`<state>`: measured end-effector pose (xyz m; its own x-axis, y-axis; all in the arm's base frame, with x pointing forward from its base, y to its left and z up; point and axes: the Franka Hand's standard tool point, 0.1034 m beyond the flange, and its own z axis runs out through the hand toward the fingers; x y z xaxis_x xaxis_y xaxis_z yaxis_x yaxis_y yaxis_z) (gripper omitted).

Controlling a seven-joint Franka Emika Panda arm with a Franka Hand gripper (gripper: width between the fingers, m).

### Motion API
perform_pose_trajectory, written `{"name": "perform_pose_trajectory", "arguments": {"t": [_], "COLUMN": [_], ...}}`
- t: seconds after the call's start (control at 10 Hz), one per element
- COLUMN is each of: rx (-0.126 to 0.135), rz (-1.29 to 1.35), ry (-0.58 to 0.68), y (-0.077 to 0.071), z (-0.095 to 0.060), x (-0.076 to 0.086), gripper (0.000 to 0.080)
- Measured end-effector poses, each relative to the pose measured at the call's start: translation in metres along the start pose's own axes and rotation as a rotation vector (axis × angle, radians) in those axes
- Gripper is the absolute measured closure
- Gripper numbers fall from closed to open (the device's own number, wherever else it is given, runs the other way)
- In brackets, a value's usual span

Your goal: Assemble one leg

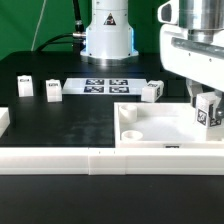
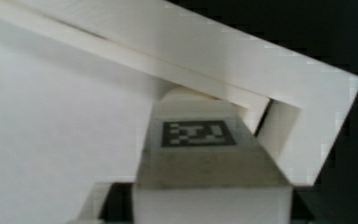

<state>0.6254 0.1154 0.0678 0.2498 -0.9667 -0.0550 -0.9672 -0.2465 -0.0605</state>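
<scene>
My gripper [image 1: 204, 102] is at the exterior view's right, shut on a leg [image 1: 208, 114], a small white block with a black-and-white tag. It holds the leg upright inside the near right corner of the large white tray-like part [image 1: 160, 126], close to the corner walls. I cannot tell if the leg touches the tray floor. In the wrist view the leg [image 2: 197, 150] fills the middle, between my gripper's [image 2: 197, 208] dark fingers, with the tray's corner wall [image 2: 247, 70] just beyond it. Three more legs [image 1: 25, 86] [image 1: 53, 90] [image 1: 151, 92] stand on the black table.
The marker board [image 1: 105, 86] lies at the back middle, in front of the robot base [image 1: 107, 35]. A long white rail [image 1: 60, 160] runs along the front edge. A white block [image 1: 3, 122] sits at the exterior view's left edge. A round hole [image 1: 130, 134] shows in the tray.
</scene>
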Motion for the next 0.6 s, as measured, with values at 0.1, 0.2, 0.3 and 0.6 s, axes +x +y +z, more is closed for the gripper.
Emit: {"name": "perform_pose_trajectory", "arguments": {"t": [0.1,0.2,0.3,0.6], "rx": [-0.001,-0.001,0.001,0.004], "rz": [0.078,0.188,0.313,0.526], "ry": [0.003,0.003,-0.002,-0.005], "y": [0.0002,0.0003,0.0002,0.0001], "z": [0.0000,0.0001,0.0002,-0.0003], "x": [0.0000,-0.0003,-0.0017,0.0005], "gripper": [0.0509,0.0509,0.0508,0.0508]}}
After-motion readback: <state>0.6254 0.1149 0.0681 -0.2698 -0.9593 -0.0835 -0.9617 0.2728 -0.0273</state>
